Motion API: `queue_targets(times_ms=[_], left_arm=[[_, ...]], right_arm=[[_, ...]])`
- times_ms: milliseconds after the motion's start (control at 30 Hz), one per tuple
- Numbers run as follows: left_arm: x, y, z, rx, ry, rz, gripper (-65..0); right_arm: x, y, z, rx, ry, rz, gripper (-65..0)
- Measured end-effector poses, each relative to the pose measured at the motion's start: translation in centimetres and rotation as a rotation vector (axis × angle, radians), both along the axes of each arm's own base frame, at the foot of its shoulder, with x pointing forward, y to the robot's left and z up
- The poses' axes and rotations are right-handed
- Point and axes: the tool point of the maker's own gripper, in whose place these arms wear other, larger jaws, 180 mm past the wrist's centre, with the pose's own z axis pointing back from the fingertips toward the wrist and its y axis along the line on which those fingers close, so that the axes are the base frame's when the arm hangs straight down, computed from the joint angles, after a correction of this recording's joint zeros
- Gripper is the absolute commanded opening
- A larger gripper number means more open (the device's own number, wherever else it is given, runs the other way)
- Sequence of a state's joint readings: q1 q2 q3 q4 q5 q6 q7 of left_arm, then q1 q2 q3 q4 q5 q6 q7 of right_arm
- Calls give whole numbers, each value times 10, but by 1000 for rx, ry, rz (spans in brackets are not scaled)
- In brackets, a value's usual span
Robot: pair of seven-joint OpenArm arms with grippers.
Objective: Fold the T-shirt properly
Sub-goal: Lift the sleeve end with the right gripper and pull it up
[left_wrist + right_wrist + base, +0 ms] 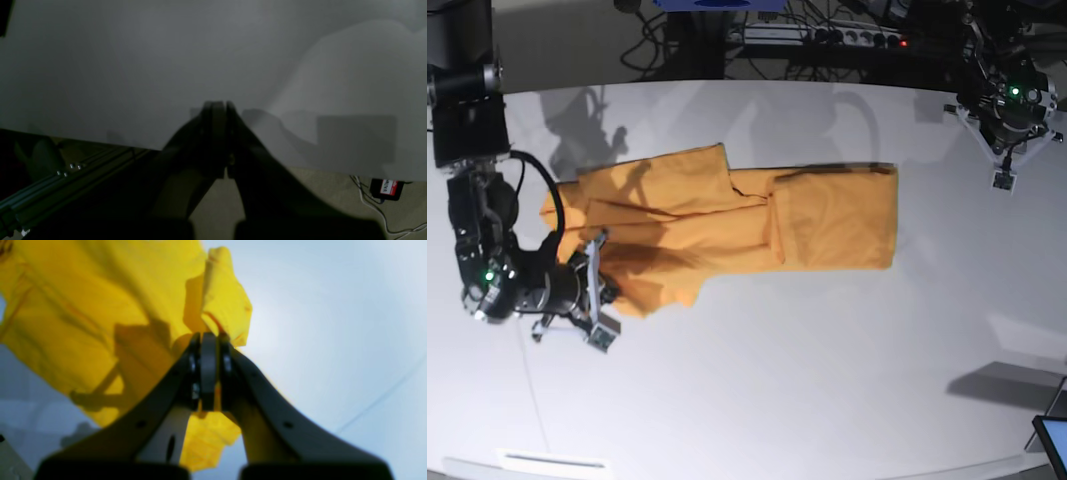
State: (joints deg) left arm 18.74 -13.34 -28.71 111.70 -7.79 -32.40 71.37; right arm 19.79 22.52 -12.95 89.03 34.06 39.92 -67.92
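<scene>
The orange-yellow T-shirt (727, 215) lies across the middle of the white table (827, 380). Its right part is folded into a flat rectangle and its left part is rumpled. My right gripper (612, 288) is at the shirt's near-left corner. In the right wrist view the right gripper (210, 338) is shut on a fold of the yellow T-shirt (100, 306), and cloth shows between and below the fingers. My left gripper (1005, 165) hangs at the table's far right, away from the shirt. The left wrist view shows the left gripper (217, 106) shut with nothing in it.
A power strip with cables (827, 35) lies beyond the table's back edge. A screen corner (1052, 440) pokes in at the near right. In the left wrist view an aluminium rail (50, 186) and a black labelled box with wires (387, 188) lie below the table edge.
</scene>
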Motion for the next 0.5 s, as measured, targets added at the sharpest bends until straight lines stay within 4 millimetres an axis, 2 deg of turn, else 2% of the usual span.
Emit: queue_targets(times_ms=[133,300,500], left_arm=[[0,0,0,1,1,0,-650],[0,0,0,0,0,0,-650],[0,0,0,-2,-1,0,-650]], right_arm=[[-11,1,-13,-4,36,0,-649],[-15,16,-15,37,44,11,-649],[-26,24,-27,46,81,11,-644]])
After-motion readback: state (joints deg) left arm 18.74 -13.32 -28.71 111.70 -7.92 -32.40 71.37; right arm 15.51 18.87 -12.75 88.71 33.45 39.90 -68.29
